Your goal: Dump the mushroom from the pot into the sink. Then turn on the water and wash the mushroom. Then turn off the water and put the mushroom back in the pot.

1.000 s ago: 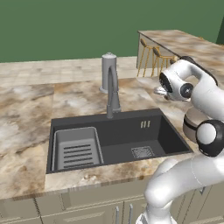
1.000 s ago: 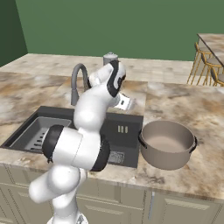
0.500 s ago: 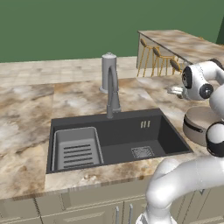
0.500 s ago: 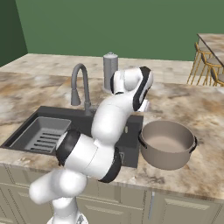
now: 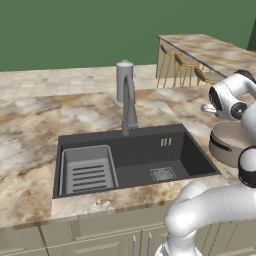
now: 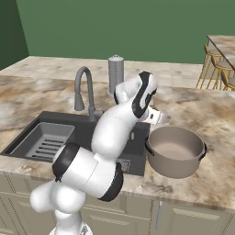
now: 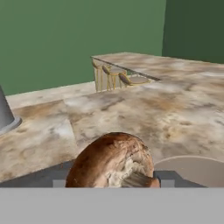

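Sink (image 5: pixel 196 161) with its ribbed tray (image 5: pixel 87 169) and drain grate (image 5: pixel 163 174) lies to the left of the gripper (image 6: pixel 155 115) and below it; the faucet (image 5: pixel 128 107) and a grey cylinder (image 5: pixel 123 83) stand behind the basin, also to the gripper's left, and no water runs from the spout. Gripper, at centre, holds the mushroom (image 7: pixel 113 162): in the hand view the brown cap sits right between the finger tips, so the jaws are clamped on it, part-way closed. Pot (image 6: pixel 176 150) stands on the counter (image 6: pixel 215 114) just right of the sink, directly below and slightly right of the gripper, upright and with nothing seen inside.

Step in hand, by judgement: the final one, returning the mushroom to the pot. The next move calls for carrying the hand a little further right until it is over the pot's mouth, lowering toward the rim, and only then parting the jaws, so the mushroom drops inside rather than onto the counter.
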### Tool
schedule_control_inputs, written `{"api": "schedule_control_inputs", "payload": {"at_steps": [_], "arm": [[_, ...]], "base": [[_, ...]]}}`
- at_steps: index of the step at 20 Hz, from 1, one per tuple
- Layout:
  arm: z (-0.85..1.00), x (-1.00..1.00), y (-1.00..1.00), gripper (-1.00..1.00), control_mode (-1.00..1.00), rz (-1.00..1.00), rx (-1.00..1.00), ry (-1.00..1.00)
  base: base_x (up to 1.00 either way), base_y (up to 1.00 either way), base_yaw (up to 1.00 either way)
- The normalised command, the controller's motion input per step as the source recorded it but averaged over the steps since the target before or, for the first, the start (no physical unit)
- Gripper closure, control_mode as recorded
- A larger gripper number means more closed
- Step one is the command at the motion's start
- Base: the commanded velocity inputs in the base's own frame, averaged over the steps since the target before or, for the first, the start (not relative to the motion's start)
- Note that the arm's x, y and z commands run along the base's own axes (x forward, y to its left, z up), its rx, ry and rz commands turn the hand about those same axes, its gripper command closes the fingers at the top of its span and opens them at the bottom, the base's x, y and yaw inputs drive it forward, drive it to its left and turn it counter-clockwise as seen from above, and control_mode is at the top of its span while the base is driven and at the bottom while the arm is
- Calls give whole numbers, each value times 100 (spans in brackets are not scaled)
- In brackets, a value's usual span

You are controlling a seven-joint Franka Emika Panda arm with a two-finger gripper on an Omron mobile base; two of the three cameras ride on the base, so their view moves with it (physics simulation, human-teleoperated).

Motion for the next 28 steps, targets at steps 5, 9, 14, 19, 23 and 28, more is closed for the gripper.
{"api": "schedule_control_inputs", "payload": {"at_steps": [5, 9, 14, 19, 23, 28], "arm": [[91, -40, -73, 100, -100, -30, 0, 66], [95, -33, -86, 100, -100, -22, 0, 58], [100, -17, -85, 100, -100, -17, 0, 52], [95, -9, -32, 100, -100, -10, 0, 47], [42, 0, 11, 100, -100, -7, 0, 30], [1, -3, 23, 100, -100, -2, 8, 29]], "base": [[0, 0, 0], [0, 0, 0], [0, 0, 0], [0, 0, 0], [0, 0, 0], [0, 0, 0]]}}
